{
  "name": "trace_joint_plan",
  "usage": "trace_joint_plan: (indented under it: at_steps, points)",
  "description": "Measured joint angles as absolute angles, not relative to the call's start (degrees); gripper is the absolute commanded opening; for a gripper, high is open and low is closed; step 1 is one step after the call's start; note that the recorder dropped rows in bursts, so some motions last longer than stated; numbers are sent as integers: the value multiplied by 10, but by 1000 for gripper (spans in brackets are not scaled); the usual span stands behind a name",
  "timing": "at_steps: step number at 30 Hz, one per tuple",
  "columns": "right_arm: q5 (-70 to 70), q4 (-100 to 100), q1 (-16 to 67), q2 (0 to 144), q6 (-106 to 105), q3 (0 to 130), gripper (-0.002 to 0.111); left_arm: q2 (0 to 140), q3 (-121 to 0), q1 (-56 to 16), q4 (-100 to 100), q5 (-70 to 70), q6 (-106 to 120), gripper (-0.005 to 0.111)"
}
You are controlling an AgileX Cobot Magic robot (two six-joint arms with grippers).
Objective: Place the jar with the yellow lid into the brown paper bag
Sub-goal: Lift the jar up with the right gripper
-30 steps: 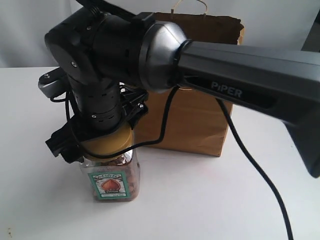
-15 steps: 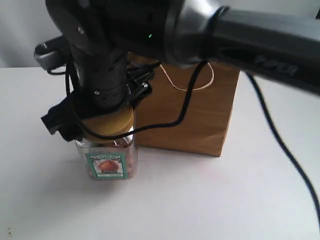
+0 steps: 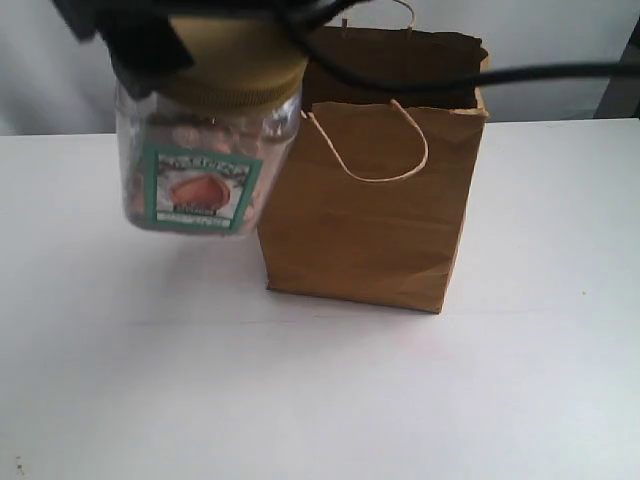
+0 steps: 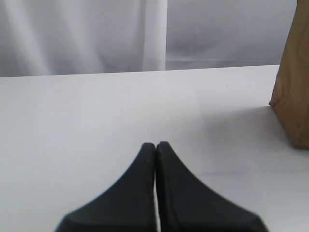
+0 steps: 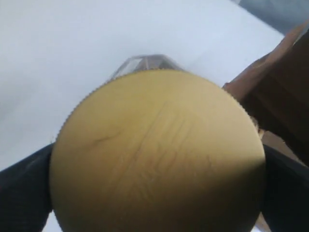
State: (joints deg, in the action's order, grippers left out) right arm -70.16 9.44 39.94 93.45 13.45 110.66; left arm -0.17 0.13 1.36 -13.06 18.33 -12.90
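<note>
The yellow-lidded jar (image 3: 205,150) hangs in the air at the upper left of the exterior view, clear of the table, its green-bordered label facing the camera. My right gripper (image 3: 150,35) is shut on its mustard lid (image 5: 157,154); dark fingers (image 5: 24,188) flank the lid on both sides. The brown paper bag (image 3: 375,200) stands upright just right of the jar, mouth open, back cord handle up, front one hanging down. Its edge shows in the right wrist view (image 5: 280,101) and the left wrist view (image 4: 294,96). My left gripper (image 4: 155,145) is shut and empty, low over the table.
A white table (image 3: 330,400) carries the bag. A pale curtain (image 4: 82,36) hangs behind it. A black cable (image 3: 480,72) runs across the bag's top in the exterior view.
The right gripper has lifted the jar off the table, from beside the bag's base up to the level of the bag's rim. The arm has risen mostly out of the exterior view.
</note>
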Motion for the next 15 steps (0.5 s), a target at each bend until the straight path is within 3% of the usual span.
trace_joint_plan:
  at_steps: [8, 15]
  points:
    - [-598, 150, 399, 845, 131, 1107, 0, -2, 1, 14, -131, 183, -129, 1]
    - [-584, 331, 399, 843, 163, 1108, 0, -2, 1, 14, -131, 183, -129, 1]
